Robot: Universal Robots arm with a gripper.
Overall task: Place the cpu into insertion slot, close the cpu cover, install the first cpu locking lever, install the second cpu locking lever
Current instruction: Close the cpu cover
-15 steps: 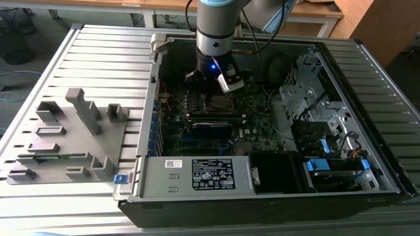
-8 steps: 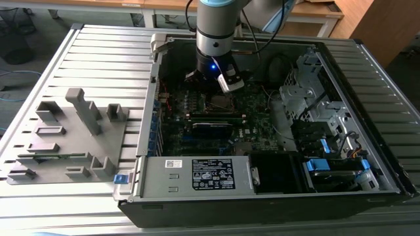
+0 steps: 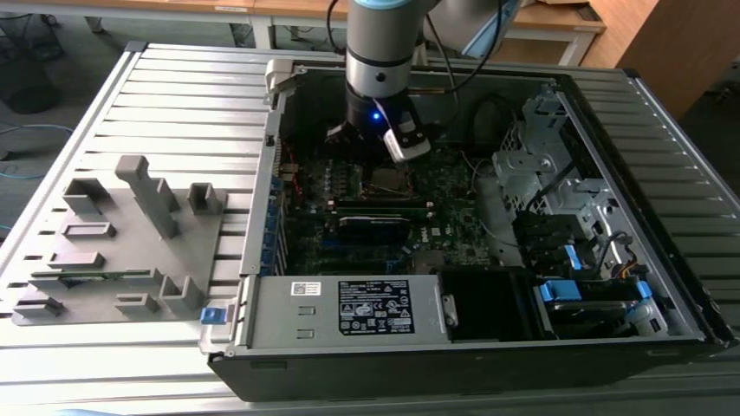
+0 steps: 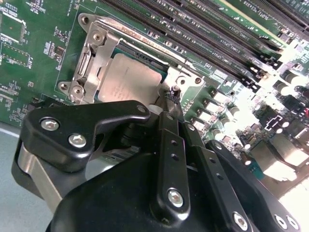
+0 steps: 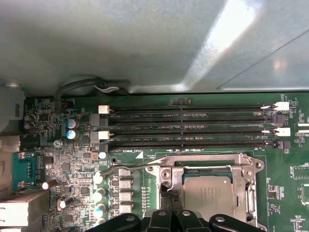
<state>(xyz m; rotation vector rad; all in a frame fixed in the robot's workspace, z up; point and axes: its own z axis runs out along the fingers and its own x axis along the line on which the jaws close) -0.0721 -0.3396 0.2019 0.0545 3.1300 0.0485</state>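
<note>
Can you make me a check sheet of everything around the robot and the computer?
Surface: slatted grey table, with an open computer case on it.
Job's things: cpu lies flat in the window of the cpu cover; a thin locking lever sticks out beside it.
Clutter: grey parts holder beside the case.
Grippers: gripper is close over the cover's edge.
Cables: grey cable along the board's edge.
Surroundings: wooden desks behind the table.

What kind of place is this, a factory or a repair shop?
Probably a robotics lab: a robot arm reaches into an open computer case on a slatted metal table, with wooden desks behind.
</note>
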